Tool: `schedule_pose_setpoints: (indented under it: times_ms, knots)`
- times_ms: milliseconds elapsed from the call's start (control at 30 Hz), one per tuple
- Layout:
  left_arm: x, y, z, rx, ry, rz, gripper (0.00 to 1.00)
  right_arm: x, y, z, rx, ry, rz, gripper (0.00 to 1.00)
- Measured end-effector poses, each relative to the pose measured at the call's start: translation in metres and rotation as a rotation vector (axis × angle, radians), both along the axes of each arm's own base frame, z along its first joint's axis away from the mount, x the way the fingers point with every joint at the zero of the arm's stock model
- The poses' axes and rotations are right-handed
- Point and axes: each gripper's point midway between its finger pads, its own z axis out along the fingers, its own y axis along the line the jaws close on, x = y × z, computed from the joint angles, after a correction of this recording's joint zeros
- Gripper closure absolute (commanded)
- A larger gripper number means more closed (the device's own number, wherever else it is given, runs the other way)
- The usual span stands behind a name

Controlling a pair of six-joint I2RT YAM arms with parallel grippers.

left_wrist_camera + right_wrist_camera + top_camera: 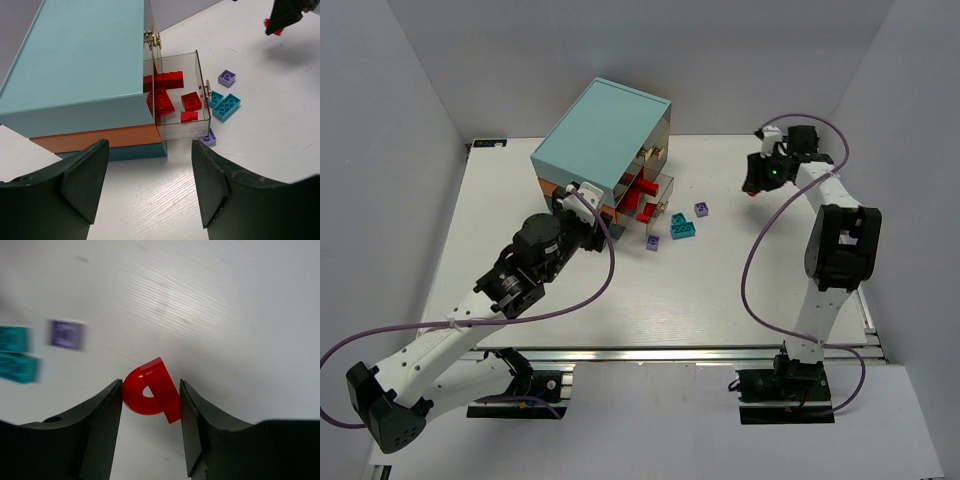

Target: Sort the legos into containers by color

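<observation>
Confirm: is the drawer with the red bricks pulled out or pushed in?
Pulled out. The clear drawer juts well past the chest front, and the red bricks inside it show from above.

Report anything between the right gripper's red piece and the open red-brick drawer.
Only a lavender brick and teal bricks lie low between the red piece in the right gripper and the open drawer.
</observation>
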Motion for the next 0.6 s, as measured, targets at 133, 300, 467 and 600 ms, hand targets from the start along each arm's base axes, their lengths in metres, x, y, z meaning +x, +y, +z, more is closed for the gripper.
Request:
schedule_pose_setpoints:
  times_ms: [133,300,467,600]
  knots:
    - [-0.001,0.003,0.005,-0.01,-0.013,0.009,0.23,-0.022,0.1,0.072,0.093,-0.148,0.224,0.86]
    - [-0.001,0.008,0.01,-0.017,-0.029,0.028,0.23,-0.066,0.226,0.138,0.227,-0.273,0.501,0.85]
    - [0.001,0.01,0.006,-0.01,-0.031,0.044,0.23,-0.084,0.276,0.148,0.282,-0.279,0.584,0.75]
    - [0.001,0.011,0.003,-0.002,-0.029,0.047,0.23,-0.08,0.296,0.142,0.289,-0.271,0.597,0.53]
